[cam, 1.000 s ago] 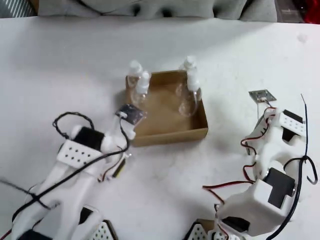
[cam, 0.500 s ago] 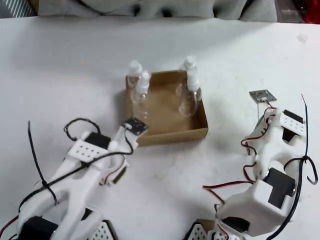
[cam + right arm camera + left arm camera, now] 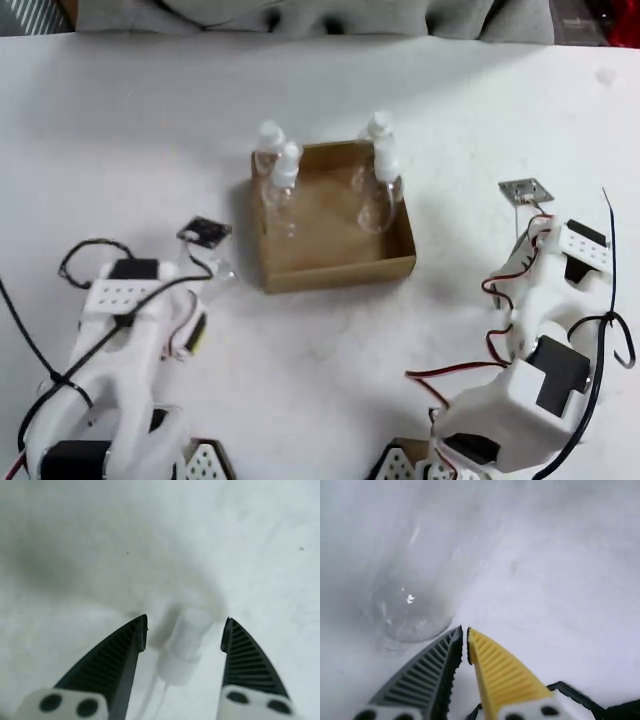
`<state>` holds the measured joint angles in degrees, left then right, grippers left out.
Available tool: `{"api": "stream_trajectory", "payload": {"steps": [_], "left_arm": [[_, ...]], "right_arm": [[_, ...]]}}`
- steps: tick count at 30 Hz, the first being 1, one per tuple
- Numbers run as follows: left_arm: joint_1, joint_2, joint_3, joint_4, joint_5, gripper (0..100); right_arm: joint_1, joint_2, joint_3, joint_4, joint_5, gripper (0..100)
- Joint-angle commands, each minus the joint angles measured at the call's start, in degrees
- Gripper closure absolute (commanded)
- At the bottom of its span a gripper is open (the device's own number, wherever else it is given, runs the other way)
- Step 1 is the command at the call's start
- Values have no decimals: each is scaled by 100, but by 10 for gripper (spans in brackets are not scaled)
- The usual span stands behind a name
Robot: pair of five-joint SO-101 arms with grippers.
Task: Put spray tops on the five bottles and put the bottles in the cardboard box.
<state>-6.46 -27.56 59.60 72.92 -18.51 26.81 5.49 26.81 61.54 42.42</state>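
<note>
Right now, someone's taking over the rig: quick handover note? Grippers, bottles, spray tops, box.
Left gripper: shut, empty, tips beside the fifth clear plastic bottle, which is on the white table outside the brown cardboard box.
Right gripper: open, a white spray top lying on the table between its fingers, not gripped.
Done: four capped bottles stand in the box.
Left: fit that top on the fifth bottle, then box it.

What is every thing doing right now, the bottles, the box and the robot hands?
Left hand: shut, empty.
Right hand: open, empty.
Loose spray top: on the table, not gripped.
Fifth bottle: on the table, outside the box.
Cardboard box: open.
Four bottles: upright inside, tops on.
</note>
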Motion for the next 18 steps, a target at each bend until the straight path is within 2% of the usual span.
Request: {"api": "stream_trajectory", "payload": {"steps": [1,5,13,18], "left_arm": [[-567,13,0,-97,-114,980],[-945,22,26,-290,0,980],[-1446,13,527,-1433,1116,980],[-1815,22,580,-2338,2198,980]], "right_arm": [[-57,-13,-246,-57,44,787],[-57,-22,-246,-57,44,787],[-119,-22,-246,-40,18,787],[-163,-22,-229,-22,18,787]]}}
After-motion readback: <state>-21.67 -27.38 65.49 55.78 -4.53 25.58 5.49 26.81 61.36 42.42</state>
